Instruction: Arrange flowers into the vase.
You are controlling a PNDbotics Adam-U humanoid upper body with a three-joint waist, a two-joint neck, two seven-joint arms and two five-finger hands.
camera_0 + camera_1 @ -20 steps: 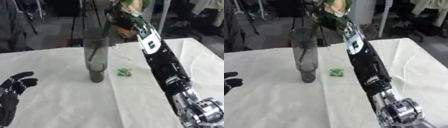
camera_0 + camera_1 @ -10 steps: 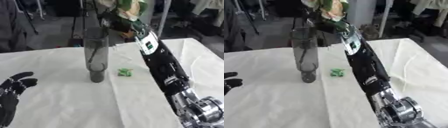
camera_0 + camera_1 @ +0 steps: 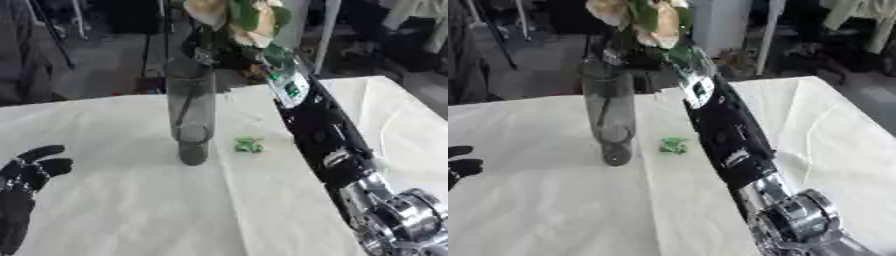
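- A tall, dark, see-through glass vase [image 3: 191,114] stands upright on the bench [image 3: 131,210], which is covered by a white cloth with a crease running down it.
- The right arm [image 3: 319,130] reaches in from the lower right corner, stretched up and away across the bench to the space just above and behind the vase's mouth.
- The right hand [image 3: 208,47] is at the vase's rim, dark and partly hidden behind the blooms; its fingers look curled round the flower stems, though the exact hold is hard to make out.
- The flowers [image 3: 234,19] sit above the vase: pale cream and peach blooms with green leaves, held near the top edge of the view, over and slightly to the right of the vase's opening.
- A thin dark line shows inside the vase, possibly a stem; whether it belongs to the held bunch cannot be told.
- A small green scrap [image 3: 248,145], like a leaf or bit of foliage, lies on the cloth just right of the vase's base, not touching it.
- The left hand [image 3: 24,185] is held above the bench at the lower left, well apart from the vase, its black fingers spread and straight, holding nothing.
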